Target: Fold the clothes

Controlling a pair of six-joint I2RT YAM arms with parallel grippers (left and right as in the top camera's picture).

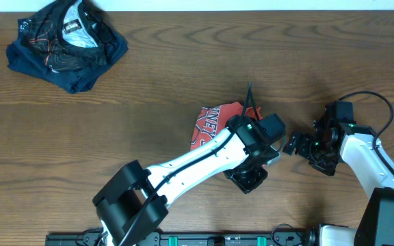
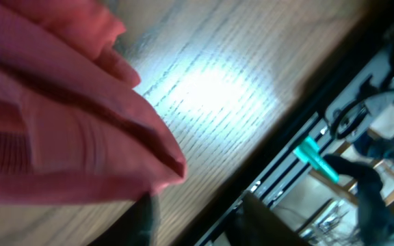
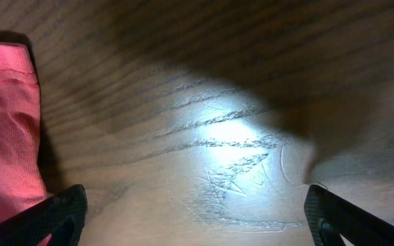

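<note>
The coral-red cotton T-shirt (image 1: 214, 124) with white block lettering lay bunched into a small, thick packet right of centre on the brown wood-grain table (image 1: 183, 68). Part of the lettering faced up. The right side of the packet was covered by the white left arm (image 1: 197, 158), so its full outline couldn't be read. In the left wrist view the red cloth filled the left side in soft stacked layers with a rounded fold edge, bare table beside it.

The left gripper (image 1: 247, 179) sat just beside the packet. Its jaws were parted, not pinching cloth. The right gripper (image 1: 295, 145) was near the packet's right side with fingers spread wide and nothing between them. Its wrist view showed only table there, with a hemmed red edge at far left.

The crumpled dark navy garment (image 1: 67, 44) with thin red lines lay well apart in the far left corner.

Judged step: late fold or tidy-up, as the shirt was already compact but lumpy. The next move likely calls for a clean pinch on one free edge, then laying it flat without dragging the whole packet.
</note>
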